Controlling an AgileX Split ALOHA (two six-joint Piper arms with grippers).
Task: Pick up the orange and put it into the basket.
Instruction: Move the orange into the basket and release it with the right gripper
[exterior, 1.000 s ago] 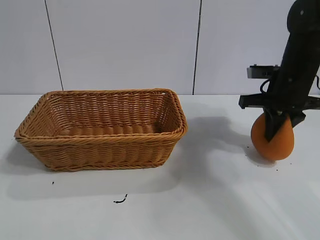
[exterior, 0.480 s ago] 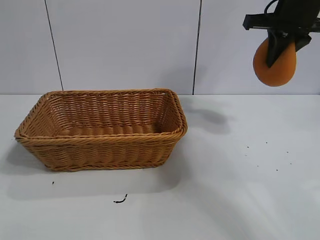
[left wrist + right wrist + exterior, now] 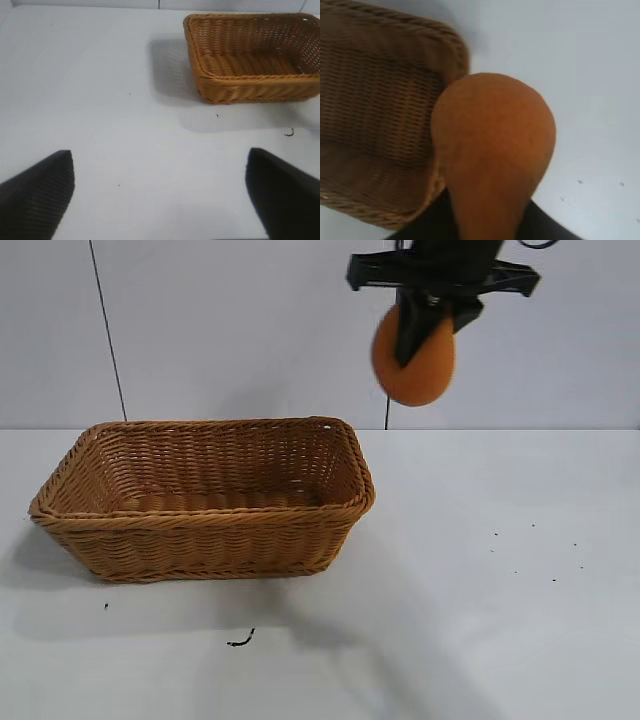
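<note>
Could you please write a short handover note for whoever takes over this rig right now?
Right end effector: shut on the orange, held high in the air, beside the basket's right end and not yet over it.
Left end effector: open, idle, low over bare table, basket ahead.
Basket: on the table, empty as far as can be seen.
Done: orange picked up and lifted.
Left: carry it over the basket, lower, release.
</note>
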